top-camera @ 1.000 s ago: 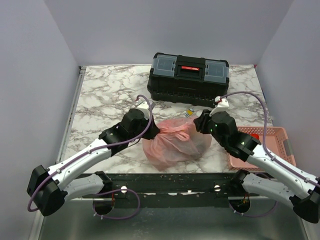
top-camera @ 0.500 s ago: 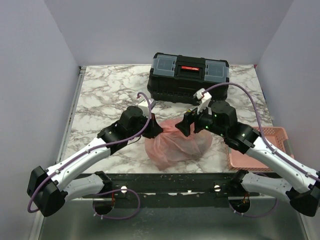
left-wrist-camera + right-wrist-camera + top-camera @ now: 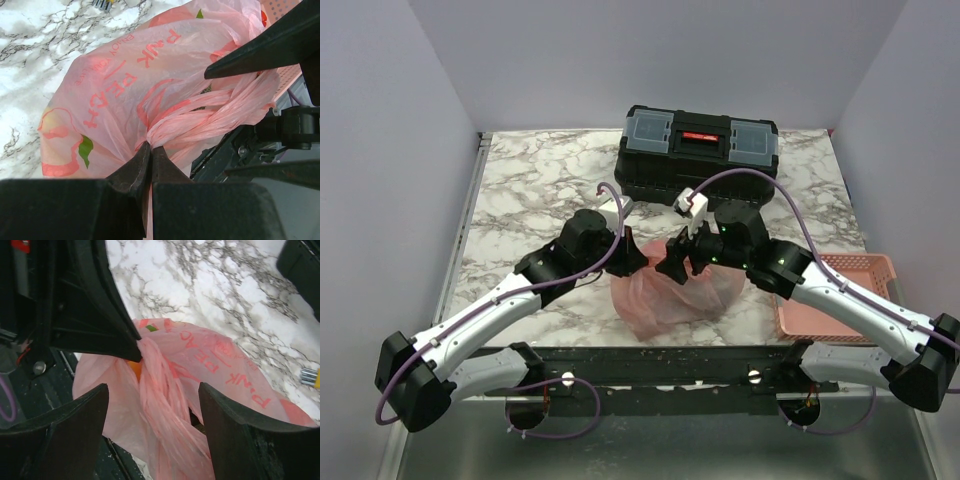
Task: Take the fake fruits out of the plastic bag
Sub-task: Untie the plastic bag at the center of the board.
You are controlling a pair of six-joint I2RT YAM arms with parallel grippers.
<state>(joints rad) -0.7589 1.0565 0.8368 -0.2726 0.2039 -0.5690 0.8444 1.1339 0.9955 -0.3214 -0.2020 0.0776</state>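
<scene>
left pincer clamps plastic bag by table edge; right pincer spread.

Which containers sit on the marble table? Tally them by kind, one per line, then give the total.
thin translucent pink plastic bag: 1
black rigid plastic toolbox: 1
pink slotted plastic basket: 1
Total: 3

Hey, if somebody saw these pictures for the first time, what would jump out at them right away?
The pink plastic bag stands out first, at the near middle of the marble table, with both arms meeting over it. The left gripper is pinched shut on its twisted handles, and the right gripper is open with a finger on either side of them. A black toolbox sits behind.
</scene>
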